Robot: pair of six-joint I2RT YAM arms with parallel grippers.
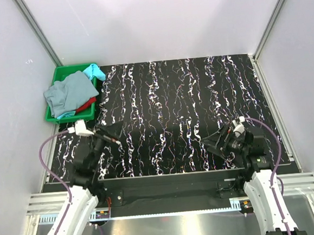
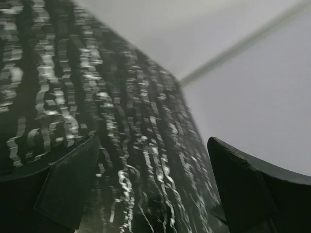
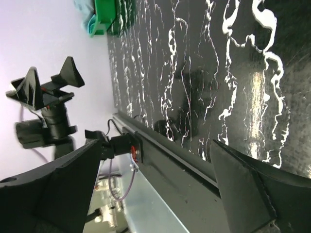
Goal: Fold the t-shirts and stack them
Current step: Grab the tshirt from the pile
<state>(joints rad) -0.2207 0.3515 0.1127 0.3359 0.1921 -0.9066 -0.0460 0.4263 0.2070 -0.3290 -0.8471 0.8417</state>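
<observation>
Peeking from beneath the grey-blue shirt (image 1: pixel 70 91) — a red shirt (image 1: pixel 88 104).

Top view: you look down from above and behind the arm bases, far enough to see the whole table (image 1: pixel 188 104) and the green tray (image 1: pixel 69 70) at its far left corner.
Left wrist: you sit well above the table (image 2: pixel 97 121), blurred, facing along it to white walls.
Right wrist: rolled sideways, you face across the table's near edge towards the left gripper (image 3: pixel 48 80) and the green tray (image 3: pixel 103 17).
Shared: top and right wrist views both show the green tray and the left gripper (image 1: pixel 110 135).
</observation>
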